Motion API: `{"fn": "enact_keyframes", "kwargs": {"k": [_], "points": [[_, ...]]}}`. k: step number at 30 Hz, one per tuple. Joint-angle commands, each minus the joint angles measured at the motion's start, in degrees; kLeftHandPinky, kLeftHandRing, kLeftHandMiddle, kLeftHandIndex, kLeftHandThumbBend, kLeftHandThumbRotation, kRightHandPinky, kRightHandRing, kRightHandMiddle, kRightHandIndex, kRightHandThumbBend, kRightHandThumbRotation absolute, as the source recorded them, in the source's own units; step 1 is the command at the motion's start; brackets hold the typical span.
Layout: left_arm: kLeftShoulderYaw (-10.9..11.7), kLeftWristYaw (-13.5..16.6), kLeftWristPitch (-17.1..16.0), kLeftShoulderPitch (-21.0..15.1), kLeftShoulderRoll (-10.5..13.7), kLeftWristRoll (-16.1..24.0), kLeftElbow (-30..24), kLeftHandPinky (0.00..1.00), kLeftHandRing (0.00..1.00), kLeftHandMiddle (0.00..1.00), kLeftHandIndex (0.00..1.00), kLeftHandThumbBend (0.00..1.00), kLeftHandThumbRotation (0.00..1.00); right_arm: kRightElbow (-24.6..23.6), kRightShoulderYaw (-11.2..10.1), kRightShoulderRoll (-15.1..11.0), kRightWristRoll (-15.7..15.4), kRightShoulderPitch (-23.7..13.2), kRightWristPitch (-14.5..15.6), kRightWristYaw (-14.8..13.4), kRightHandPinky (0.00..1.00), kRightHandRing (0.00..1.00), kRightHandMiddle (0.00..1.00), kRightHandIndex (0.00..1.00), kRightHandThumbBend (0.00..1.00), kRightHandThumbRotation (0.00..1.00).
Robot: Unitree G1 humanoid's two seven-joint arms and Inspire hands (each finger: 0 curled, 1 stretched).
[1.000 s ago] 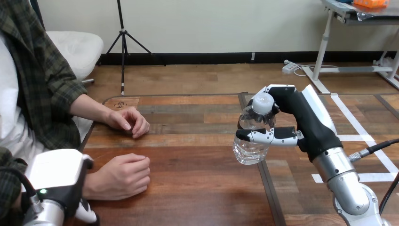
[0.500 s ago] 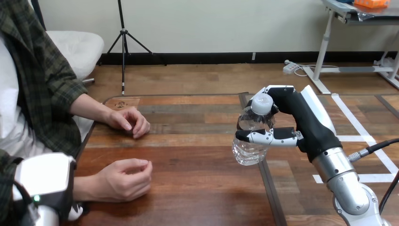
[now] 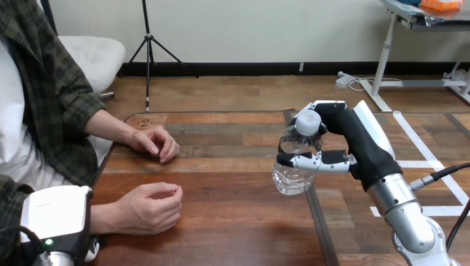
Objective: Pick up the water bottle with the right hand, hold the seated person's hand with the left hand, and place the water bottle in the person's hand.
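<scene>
A clear water bottle with a white cap is lifted above the table's right half, tilted a little, with my right hand shut on it, thumb across its front. At the bottom left my left hand shows its white back, lying over the forearm behind the person's near hand. That near hand rests on the table, loosely curled and holding nothing. The person's far hand lies further back on the table, also curled.
The person sits at the table's left edge. A dark seam runs front to back through the table under the bottle. Bare wood lies between the bottle and the person's hands.
My left hand has drawn back toward the bottom left corner, along the person's forearm. The person's near hand has edged slightly right. The bottle and my right hand have barely moved.
</scene>
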Motion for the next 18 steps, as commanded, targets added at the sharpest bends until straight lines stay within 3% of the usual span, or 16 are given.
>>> {"fn": "enact_keyframes", "kwargs": {"k": [1, 18], "points": [[-0.4, -0.1, 1.6, -2.1, 1.0, -0.6, 2.3, 0.75, 0.79, 0.82, 0.79, 0.83, 0.08, -2.3, -1.2, -0.3, 1.3, -3.2, -1.3, -0.4, 0.40, 0.44, 0.46, 0.43, 0.67, 0.00], [-2.6, -4.4, 4.3, -4.5, 0.9, -0.2, 4.5, 0.74, 0.77, 0.80, 0.78, 0.83, 0.06, -2.4, -1.5, -0.9, 1.5, -2.3, -2.5, -0.4, 0.39, 0.43, 0.46, 0.43, 0.68, 0.00]]}}
